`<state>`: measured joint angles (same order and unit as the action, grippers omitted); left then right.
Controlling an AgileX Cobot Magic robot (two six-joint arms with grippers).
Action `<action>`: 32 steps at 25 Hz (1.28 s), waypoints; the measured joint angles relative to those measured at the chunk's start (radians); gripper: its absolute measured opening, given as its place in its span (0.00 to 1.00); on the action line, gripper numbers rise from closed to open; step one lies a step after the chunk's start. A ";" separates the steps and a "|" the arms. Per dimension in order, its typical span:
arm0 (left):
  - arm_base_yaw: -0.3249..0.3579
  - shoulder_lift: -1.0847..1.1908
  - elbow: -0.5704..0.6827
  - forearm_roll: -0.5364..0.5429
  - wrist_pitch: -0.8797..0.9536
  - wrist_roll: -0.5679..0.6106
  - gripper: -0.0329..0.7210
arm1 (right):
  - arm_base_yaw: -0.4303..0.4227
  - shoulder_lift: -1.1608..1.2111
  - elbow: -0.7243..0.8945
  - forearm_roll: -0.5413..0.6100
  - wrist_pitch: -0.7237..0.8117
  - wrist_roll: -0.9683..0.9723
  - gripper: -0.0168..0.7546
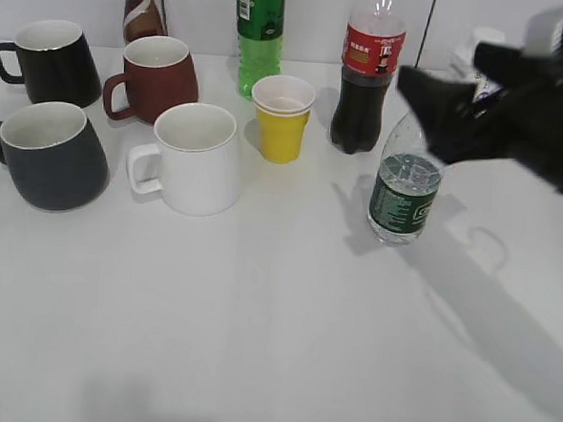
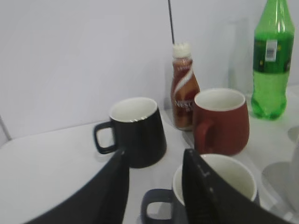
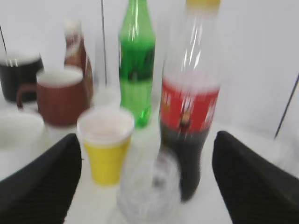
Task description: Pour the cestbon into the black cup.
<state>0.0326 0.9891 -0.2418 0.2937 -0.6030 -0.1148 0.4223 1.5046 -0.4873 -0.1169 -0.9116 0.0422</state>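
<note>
The cestbon, a clear bottle with a dark green label, stands upright right of centre. In the right wrist view it is a blurred clear shape between the fingers. My right gripper is open, its fingers wide on either side of the bottle's top; in the exterior view it hovers over the bottle from the right. The black cup, matte charcoal with a white inside, stands at the left front. My left gripper is open and empty, held up short of that cup.
A glossy black mug, a brown-red mug, a white mug, a yellow paper cup, a green soda bottle, a cola bottle and a brown drink bottle stand on the white table.
</note>
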 joint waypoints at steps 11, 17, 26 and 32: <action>-0.097 -0.606 -0.424 -0.240 1.306 0.019 0.51 | 0.038 -0.754 -0.090 -0.069 1.092 0.067 0.88; -0.101 -0.739 -0.432 -0.357 1.645 0.131 0.79 | 0.039 -1.093 -0.089 0.019 1.717 0.039 0.86; -0.093 -0.993 -0.320 -0.312 1.728 0.137 0.82 | 0.039 -1.385 -0.029 0.053 1.976 0.031 0.81; -0.092 -0.984 -0.284 -0.310 1.673 0.137 0.81 | 0.039 -1.387 -0.018 0.061 1.961 0.021 0.79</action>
<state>-0.0594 0.0056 -0.5255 -0.0167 1.0699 0.0224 0.4618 0.1175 -0.5049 -0.0563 1.0490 0.0637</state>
